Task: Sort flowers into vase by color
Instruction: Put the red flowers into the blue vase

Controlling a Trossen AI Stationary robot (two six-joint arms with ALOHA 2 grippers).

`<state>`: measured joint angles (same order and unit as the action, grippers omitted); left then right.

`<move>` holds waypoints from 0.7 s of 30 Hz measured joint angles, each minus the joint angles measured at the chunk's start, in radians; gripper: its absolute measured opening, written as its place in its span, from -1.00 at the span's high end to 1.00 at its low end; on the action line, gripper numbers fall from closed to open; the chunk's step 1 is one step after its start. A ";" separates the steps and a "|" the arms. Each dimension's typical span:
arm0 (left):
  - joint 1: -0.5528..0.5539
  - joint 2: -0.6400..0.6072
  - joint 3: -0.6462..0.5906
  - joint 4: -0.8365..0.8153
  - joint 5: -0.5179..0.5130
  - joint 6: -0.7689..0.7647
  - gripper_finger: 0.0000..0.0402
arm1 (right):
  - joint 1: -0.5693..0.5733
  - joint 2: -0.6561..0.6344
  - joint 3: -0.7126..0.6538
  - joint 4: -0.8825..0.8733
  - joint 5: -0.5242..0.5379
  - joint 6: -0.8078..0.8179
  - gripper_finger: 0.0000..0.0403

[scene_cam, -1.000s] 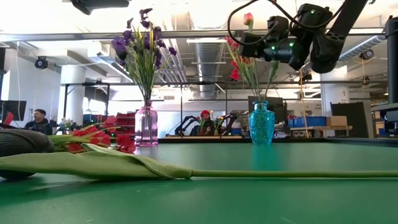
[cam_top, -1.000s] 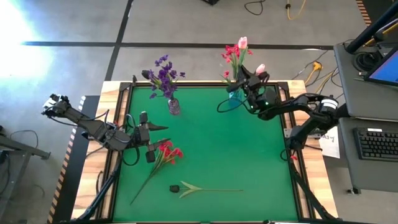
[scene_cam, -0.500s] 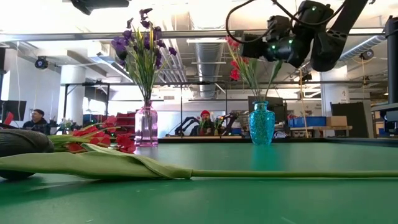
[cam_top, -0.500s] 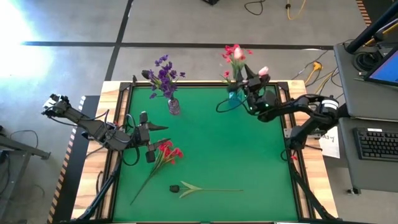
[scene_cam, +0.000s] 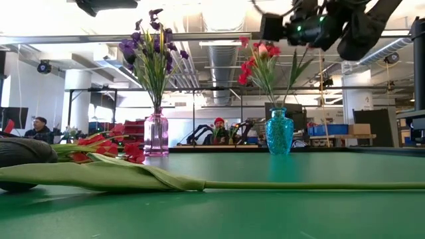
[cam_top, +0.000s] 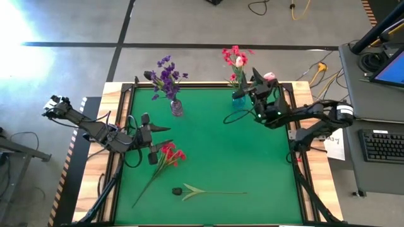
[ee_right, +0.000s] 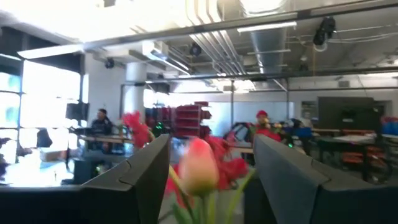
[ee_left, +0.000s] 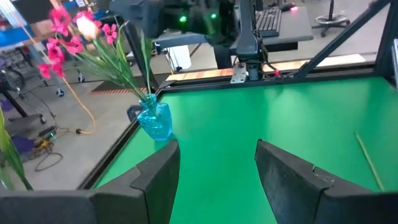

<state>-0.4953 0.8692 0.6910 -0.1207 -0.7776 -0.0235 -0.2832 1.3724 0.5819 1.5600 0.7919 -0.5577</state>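
Note:
A blue vase [cam_top: 238, 96] at the far right of the green mat holds red sprays and a pink tulip [cam_top: 238, 61], their stems standing in its neck. My right gripper [cam_top: 254, 81] hovers open above the vase. The tulip's head [ee_right: 199, 167] shows between its fingers, touching neither. A pink glass vase [cam_top: 177, 108] holds purple sprays [cam_top: 167, 74]. A red spray [cam_top: 169, 154] and a dark tulip [cam_top: 178, 190] lie flat on the mat. My left gripper [cam_top: 156, 144] stands open just left of the red spray's blooms.
The dark tulip's long stem [cam_top: 218, 192] and leaf [scene_cam: 99, 176] lie across the near part of the mat. The red spray's stem [cam_top: 144, 189] slants toward the near left corner. People show in the room beyond the far edge. Bare mat [cam_top: 227, 145] lies in the middle.
My right gripper has let go of the pink tulip and risen a little, drawing back toward the table's right edge. The tulip, held high above the vase before, has sunk down among the red sprays in the blue vase.

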 joint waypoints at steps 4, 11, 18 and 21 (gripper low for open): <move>0.001 0.000 0.000 -0.028 0.000 -0.108 0.02 | 0.060 -0.056 0.000 -0.022 -0.002 -0.007 -0.15; 0.002 0.005 0.000 -0.241 0.172 -0.490 0.02 | 0.184 -0.161 0.000 -0.175 -0.007 -0.003 -0.16; 0.002 0.107 0.000 -0.399 0.464 -0.954 0.02 | 0.322 -0.207 0.000 -0.247 -0.014 -0.037 -0.17; -0.010 0.183 0.000 -0.399 0.622 -1.120 0.02 | 0.385 -0.213 0.000 -0.252 -0.014 -0.055 -0.17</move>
<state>-0.5057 1.0523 0.6914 -0.5196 -0.1560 -1.1437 0.1021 1.1591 0.5819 1.3078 0.7778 -0.6130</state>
